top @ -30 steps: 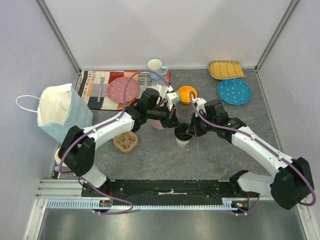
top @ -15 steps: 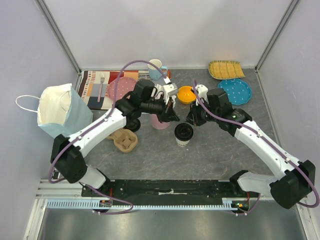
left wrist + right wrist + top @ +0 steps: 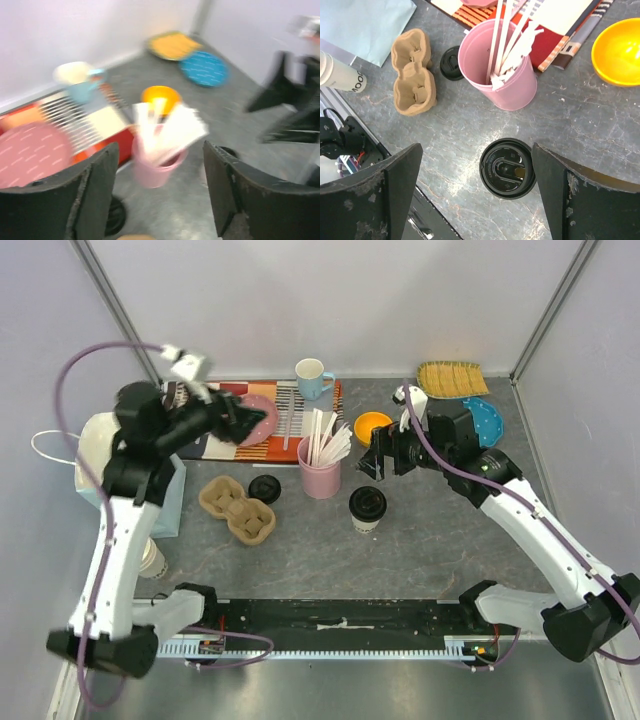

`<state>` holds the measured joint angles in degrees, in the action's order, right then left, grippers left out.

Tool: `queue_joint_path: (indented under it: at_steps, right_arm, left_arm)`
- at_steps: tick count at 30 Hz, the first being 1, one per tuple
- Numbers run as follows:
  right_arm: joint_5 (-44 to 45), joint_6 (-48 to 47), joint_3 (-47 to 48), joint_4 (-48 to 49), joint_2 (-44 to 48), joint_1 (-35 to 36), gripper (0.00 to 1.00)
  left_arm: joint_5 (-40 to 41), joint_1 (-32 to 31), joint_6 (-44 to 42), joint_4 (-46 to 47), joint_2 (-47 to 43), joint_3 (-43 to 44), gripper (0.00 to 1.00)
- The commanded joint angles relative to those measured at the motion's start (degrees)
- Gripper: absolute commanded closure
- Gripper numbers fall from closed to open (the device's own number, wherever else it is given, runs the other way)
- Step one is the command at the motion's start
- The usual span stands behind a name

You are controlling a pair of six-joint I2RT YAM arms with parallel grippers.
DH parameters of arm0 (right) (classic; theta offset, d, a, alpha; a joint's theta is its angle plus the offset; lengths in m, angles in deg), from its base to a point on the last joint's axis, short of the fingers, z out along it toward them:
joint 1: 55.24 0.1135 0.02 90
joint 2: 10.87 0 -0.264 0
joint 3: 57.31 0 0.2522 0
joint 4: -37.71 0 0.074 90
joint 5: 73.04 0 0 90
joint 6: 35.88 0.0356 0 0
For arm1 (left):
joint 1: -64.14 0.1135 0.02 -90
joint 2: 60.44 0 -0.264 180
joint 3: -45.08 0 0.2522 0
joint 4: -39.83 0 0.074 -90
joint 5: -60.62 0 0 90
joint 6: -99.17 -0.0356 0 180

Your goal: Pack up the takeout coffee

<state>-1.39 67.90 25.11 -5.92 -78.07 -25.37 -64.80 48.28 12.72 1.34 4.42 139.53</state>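
Between right end effector's spread fingers, wrist view frames takeout coffee; left end effector gapes.

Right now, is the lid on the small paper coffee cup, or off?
On. The round black plastic lid covers the off-white paper cup, standing upright.

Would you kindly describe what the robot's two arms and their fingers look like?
The left arm and right arm have white link covers, black joints and a purple cable looping alongside. The fingers are black, wedge-shaped and scuffed.
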Motion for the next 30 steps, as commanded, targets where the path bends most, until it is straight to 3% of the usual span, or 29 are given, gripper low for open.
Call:
queue_joint_path:
  at_steps: [1, 3, 6, 8, 10, 13, 20, 26, 30]
  right_arm:
    - [1.03, 2.04, 5.51, 0.51, -1.26, 0.10, 0.02]
    - [0.16, 2.39, 7.09, 1.04, -2.41, 0.10, 0.02]
    - [-0.98, 2.57, 9.11, 1.13, -4.51, 0.10, 0.02]
    - [-1.86, 2.30, 9.65, 1.04, -5.40, 0.01, 0.02]
    - [-1.69, 1.60, 9.39, 1.04, -5.49, 0.02, 0.02]
    - [-0.90, -0.07, 7.72, 1.21, -5.40, 0.02, 0.02]
    - [-4.76, -3.67, 8.94, 0.43, -10.23, 0.02, 0.02]
    - [-5.56, -6.66, 14.21, -3.44, -13.39, 0.02, 0.02]
    - [-6.00, -5.43, 15.97, -3.62, -14.62, 0.02, 0.02]
  left_arm:
    - [6.75, 14.94, 5.96, 0.58, -13.22, -7.29, 0.23]
    - [9.04, 17.94, 2.97, -2.41, -16.85, -8.53, 0.22]
    - [16.06, 21.56, -2.31, -14.51, -18.81, -4.94, 0.18]
    - [21.93, 25.25, -8.97, -22.94, -18.01, -2.21, 0.20]
    - [26.52, 26.66, -18.43, -25.62, -18.63, -2.72, 0.23]
    - [34.88, 28.59, -25.76, -30.80, -17.32, -2.73, 0.24]
    - [42.78, 35.36, -31.06, -42.59, -10.20, 6.76, 0.25]
    - [44.65, 37.30, -33.17, -43.83, -7.39, 5.62, 0.18]
    - [35.69, 37.30, -30.90, -42.77, -3.79, 5.45, 0.25]
